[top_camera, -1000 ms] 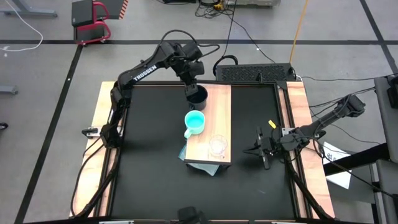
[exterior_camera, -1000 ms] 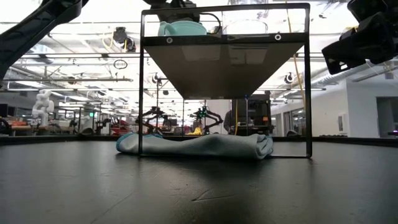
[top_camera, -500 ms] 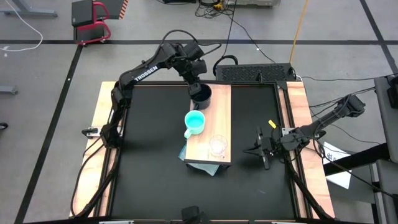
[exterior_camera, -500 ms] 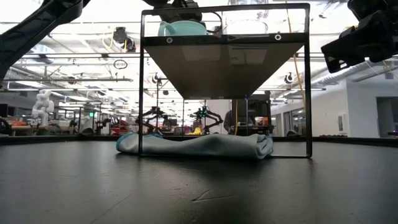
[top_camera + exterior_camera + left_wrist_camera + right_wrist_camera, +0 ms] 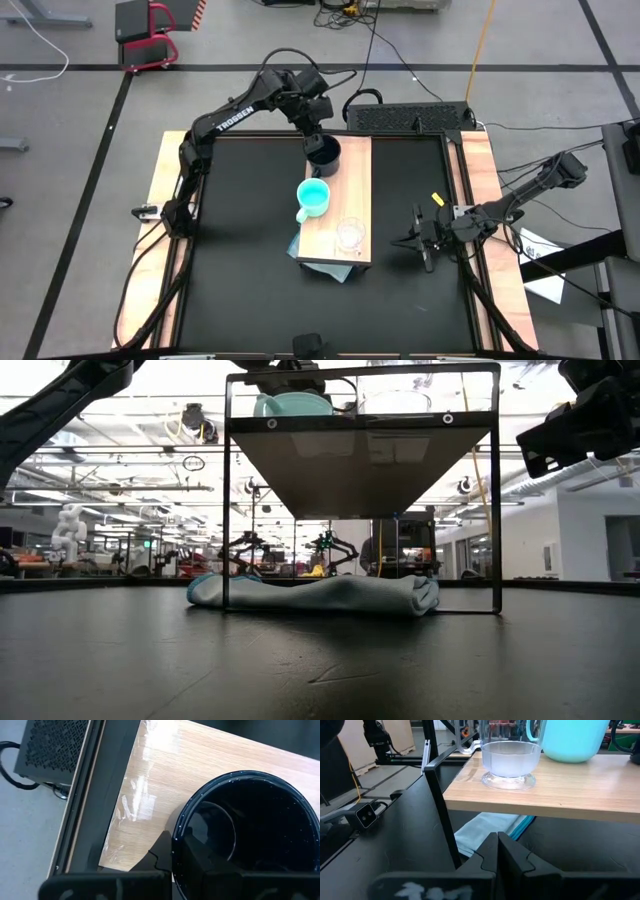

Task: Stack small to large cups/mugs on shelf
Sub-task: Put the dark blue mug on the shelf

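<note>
The light-wood shelf (image 5: 352, 185) stands raised on a black frame at the table's middle. The clear glass mug (image 5: 350, 233) stands near its near end and the turquoise mug (image 5: 313, 196) at its middle, handle over the left edge. Both also show in the right wrist view, the glass mug (image 5: 510, 762) and the turquoise mug (image 5: 572, 740). My left gripper (image 5: 316, 140) is shut on the dark navy mug (image 5: 324, 153) at the shelf's far end. My right gripper (image 5: 415, 242) is shut and empty, to the right of the shelf's near end. My left gripper holds the navy mug by its rim (image 5: 176, 837) on the far left side, one finger inside the mug (image 5: 200, 862) and one outside (image 5: 162, 852). The fingers come from above, pointing down. The mug is upright over the plank (image 5: 160, 785); whether its base rests there, I cannot tell.
A light blue cloth (image 5: 320, 595) lies on the black table under the shelf's near end and sticks out at the near left corner (image 5: 298, 244). A black perforated box (image 5: 410, 117) stands behind the table's far edge. Wooden strips line the table's sides (image 5: 160, 190).
My left gripper has carried the navy mug a little toward the table's right edge, from the shelf's left edge further onto the plank, and has since kept still. The mug stays upright.
</note>
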### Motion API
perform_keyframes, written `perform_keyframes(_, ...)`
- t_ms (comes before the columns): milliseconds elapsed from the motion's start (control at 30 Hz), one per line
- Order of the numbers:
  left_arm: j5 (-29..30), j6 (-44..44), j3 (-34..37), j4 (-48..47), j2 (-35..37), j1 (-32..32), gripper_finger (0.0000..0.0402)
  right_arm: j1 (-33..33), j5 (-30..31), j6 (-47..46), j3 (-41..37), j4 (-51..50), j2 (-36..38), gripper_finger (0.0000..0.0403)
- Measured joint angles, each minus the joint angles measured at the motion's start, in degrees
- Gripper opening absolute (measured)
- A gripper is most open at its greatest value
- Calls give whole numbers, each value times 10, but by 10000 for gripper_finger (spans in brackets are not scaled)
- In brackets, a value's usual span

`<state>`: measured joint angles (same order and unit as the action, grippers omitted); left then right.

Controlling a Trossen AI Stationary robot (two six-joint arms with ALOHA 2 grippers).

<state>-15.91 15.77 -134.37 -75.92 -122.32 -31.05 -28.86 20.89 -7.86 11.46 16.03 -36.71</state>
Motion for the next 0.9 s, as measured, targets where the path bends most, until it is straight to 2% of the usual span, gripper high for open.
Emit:
perform_keyframes(500,64,21,-1,-3,1,27,21,0,0,0,0,-1,0,0)
perform_keyframes(733,70,17,-1,-3,1,27,22,0,0,0,-6,2,0,0)
perform_keyframes(900,75,17,0,14,0,27,38,0,0,-3,-51,74,0,0)
